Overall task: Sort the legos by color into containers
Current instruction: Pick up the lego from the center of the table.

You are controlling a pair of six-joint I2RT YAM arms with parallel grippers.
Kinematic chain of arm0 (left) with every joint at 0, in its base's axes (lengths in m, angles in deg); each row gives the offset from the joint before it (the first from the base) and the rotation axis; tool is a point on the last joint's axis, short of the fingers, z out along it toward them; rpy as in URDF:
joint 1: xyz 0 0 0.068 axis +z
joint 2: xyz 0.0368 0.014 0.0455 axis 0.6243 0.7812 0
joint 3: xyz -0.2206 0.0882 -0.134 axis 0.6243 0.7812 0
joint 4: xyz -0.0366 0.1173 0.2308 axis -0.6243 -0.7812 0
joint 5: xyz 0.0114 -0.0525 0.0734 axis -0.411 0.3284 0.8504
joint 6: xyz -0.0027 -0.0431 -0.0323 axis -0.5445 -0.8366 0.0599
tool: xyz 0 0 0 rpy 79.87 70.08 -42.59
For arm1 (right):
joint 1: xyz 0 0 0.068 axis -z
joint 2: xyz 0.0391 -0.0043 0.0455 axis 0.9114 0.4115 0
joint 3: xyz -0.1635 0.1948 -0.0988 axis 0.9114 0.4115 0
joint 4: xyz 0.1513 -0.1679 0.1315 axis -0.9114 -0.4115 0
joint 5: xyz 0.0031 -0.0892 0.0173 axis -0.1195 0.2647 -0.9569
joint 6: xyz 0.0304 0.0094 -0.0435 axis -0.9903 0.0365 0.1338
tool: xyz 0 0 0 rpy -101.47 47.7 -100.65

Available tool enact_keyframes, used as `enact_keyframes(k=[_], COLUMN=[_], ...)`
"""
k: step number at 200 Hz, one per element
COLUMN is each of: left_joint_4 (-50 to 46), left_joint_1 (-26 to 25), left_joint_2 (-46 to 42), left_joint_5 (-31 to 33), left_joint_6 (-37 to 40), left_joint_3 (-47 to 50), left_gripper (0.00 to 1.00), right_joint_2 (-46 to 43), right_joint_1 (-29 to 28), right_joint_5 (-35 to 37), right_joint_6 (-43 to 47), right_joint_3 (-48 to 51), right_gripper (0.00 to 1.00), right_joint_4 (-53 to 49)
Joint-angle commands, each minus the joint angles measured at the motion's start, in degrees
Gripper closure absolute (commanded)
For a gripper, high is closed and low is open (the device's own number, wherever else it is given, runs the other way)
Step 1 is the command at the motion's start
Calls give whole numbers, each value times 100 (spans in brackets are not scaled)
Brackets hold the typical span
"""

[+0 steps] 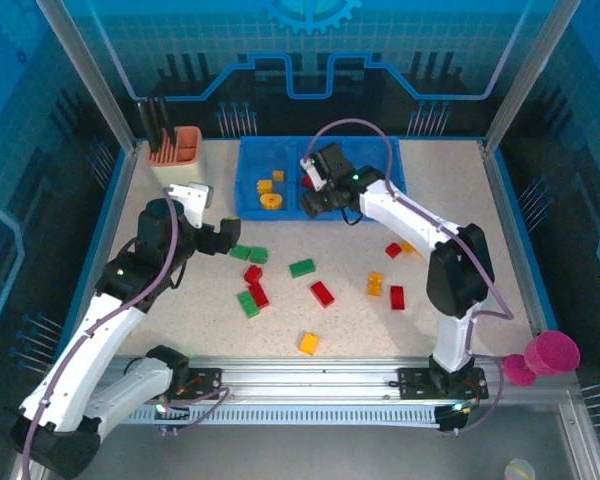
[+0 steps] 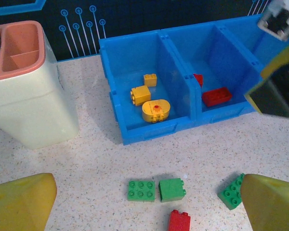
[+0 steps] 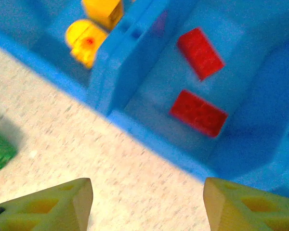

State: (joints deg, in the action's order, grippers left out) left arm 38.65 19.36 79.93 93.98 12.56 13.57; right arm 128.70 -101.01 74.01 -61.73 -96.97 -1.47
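Note:
The blue tray (image 1: pixel 288 208) stands at the back centre. Its left compartment (image 2: pixel 116 57) holds two yellow-orange bricks (image 2: pixel 140 94) and the yellow ring piece (image 2: pixel 155 110). Two red bricks (image 3: pixel 198 113) lie in the middle compartment (image 3: pixel 241 33). My right gripper (image 3: pixel 147 192) is open and empty over the table just before the tray's front wall, and appears from above as my right gripper (image 1: pixel 318 203). My left gripper (image 2: pixel 148 192) is open above two green bricks (image 2: pixel 156 189), and from above as my left gripper (image 1: pixel 230 238). Red, green and orange bricks (image 1: pixel 322 293) lie scattered mid-table.
A beige holder with an orange cup (image 1: pixel 175 150) stands left of the tray. A pink cup (image 1: pixel 550 352) sits off the table's right front corner. A red brick (image 2: pixel 179 221) and another green brick (image 2: pixel 231 191) lie near the left gripper.

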Motion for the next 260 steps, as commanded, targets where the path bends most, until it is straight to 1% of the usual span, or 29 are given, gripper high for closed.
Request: enact_keyframes(k=[1,18,43,56,67,94,143,179,208,229,260], left_joint_4=[118,100,152,132,126,161,144,117,127,152,152], left_joint_1=[55,55,59,55,55,56,58,63,60,61,60], left_joint_2=[-73,-71,-77,-81,-94,-134,-132,-143,-166,-162,-172], left_joint_5=[-224,-249,-139,-105,-103,-157,-199,-88,-86,-146,-121], left_joint_6=[114,113,154,169,199,176,123,183,201,178,175], left_joint_3=[121,129,182,173,182,234,268,279,304,327,349], left_gripper=[1,1,1,1,1,1,1,1,1,1,1], right_joint_2=[-361,-645,-856,-930,-973,-1048,-974,-622,-362,-259,-179], right_joint_1=[-226,-400,-590,-771,-914,-1012,-1256,-1497,-1578,-1597,-1663], right_joint_5=[-104,-145,-538,-501,-303,-308,-344,-236,-132,-81,-28], right_joint_6=[-319,-643,-1398,-1629,-1717,-1878,-2185,-2336,-2437,-2451,-2418], right_joint_3=[644,1124,1790,2066,2203,2512,2834,2748,2760,2804,2818], right_gripper=[37,37,37,37,36,36,34,34,35,39,53], right_joint_4=[-217,-331,-363,-340,-401,-351,-190,-37,-77,-86,-108])
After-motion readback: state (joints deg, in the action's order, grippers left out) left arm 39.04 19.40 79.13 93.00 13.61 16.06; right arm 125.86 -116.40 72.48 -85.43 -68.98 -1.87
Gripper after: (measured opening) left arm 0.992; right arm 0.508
